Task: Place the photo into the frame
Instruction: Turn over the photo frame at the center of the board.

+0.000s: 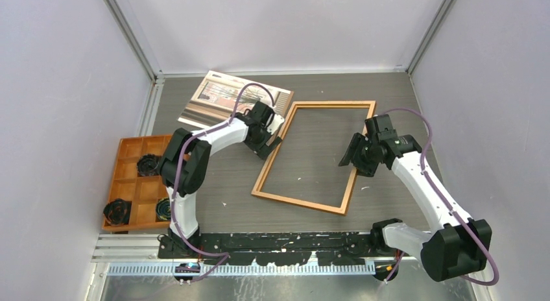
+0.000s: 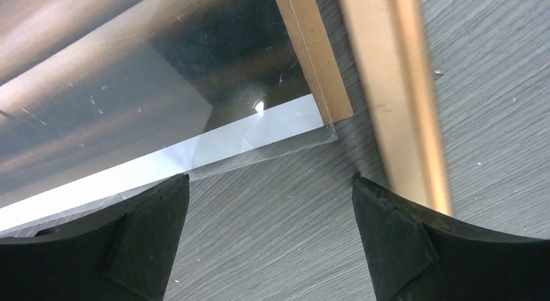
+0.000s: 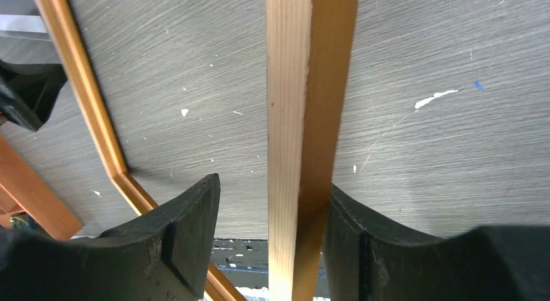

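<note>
Pale walls are closing in a dark grey, wood-grained bench [image 1: 337,87] on three sides, and both arms are reaching in from its near edge. The photo [image 1: 220,96] is lying face up towards the far left corner of the bench, outside the frame [image 1: 298,202], with one corner just beside the frame's far left corner. The frame is tilted in the middle of the bench with its right side raised, turned slightly askew, and bare bench is showing inside its rails.

The left pincer [image 1: 272,144] is hanging low over the strip of bench between the photo and the frame's left rail. Seen from its wrist, the left pincer [image 2: 270,181] is holding its jaws spread wide with only bench between them. Beyond its fingertips [image 2: 155,210] the photo's [image 2: 130,87] corner is lying under a scratched clear sheet [image 2: 285,135], a brown board [image 2: 318,54] is showing along the side, and the frame's rail [image 2: 395,87] is running blurred down the right.

The right pincer [image 1: 353,157] is straddling the frame's right rail about midway along. In its wrist view the right pincer [image 3: 271,184] is standing with the rail [image 3: 288,119] between its fingers: the one on the right of that view [image 3: 363,249] is touching the rail's side, while the other is standing apart from it, bench showing in the gap, so the jaws are parted and not clamping.

An orange compartment tray [image 1: 126,187] is sitting at the left edge of the bench, near the near left corner, carrying black items [image 1: 148,163].
</note>
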You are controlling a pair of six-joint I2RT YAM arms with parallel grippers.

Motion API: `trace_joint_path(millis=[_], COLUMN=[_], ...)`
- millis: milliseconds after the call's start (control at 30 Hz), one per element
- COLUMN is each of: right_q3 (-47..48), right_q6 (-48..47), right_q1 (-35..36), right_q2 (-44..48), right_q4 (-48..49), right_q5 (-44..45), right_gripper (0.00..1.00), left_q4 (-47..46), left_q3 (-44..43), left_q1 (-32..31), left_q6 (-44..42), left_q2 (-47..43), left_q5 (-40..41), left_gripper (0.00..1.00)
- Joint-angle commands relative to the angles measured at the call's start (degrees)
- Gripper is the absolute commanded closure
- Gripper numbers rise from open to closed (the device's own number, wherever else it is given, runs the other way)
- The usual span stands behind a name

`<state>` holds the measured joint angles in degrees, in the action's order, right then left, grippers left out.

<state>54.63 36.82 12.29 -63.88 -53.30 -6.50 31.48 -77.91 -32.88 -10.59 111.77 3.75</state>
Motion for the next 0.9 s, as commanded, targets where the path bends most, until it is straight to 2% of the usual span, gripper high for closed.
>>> trace_joint_path(millis=[0, 300, 500, 633, 800, 867], right_q3=[-2.6, -8.8, -9.5, -10.0, -10.7, -10.4], right_q6=[1.7, 3.6, 3.0, 3.3, 4.1, 4.1], right_q1=[0.0, 0.1, 0.1, 0.0, 0.0, 0.1], right_q2=[0.3, -2.2, -11.3, -17.1, -20.1, -20.2], right_q4=[7.1, 11.4, 13.9, 16.7, 18.3, 17.7], right_q5=[-0.1, 2.8, 8.6, 9.5, 11.7, 13.5], right_gripper=[0.4, 0.41, 0.4, 0.4, 0.39, 0.35], left_q4=[-4.3, -3.8, -1.6, -0.7, -0.3, 0.2], left_q3=[3.3, 6.3, 8.2, 9.4, 11.0, 11.1], left_q1=[-1.0, -3.1, -5.3, -5.9, -6.5, -7.0], left_q6=[-3.0, -5.1, -7.3, -7.9, -8.5, -8.6], left_q2=[-0.7, -2.2, -4.6, -5.1, -6.0, -6.0], left_q5=[1.8, 1.0, -1.1, -1.9, -2.9, -3.2], left_gripper=[0.02, 0.02, 0.02, 0.02, 0.01, 0.01])
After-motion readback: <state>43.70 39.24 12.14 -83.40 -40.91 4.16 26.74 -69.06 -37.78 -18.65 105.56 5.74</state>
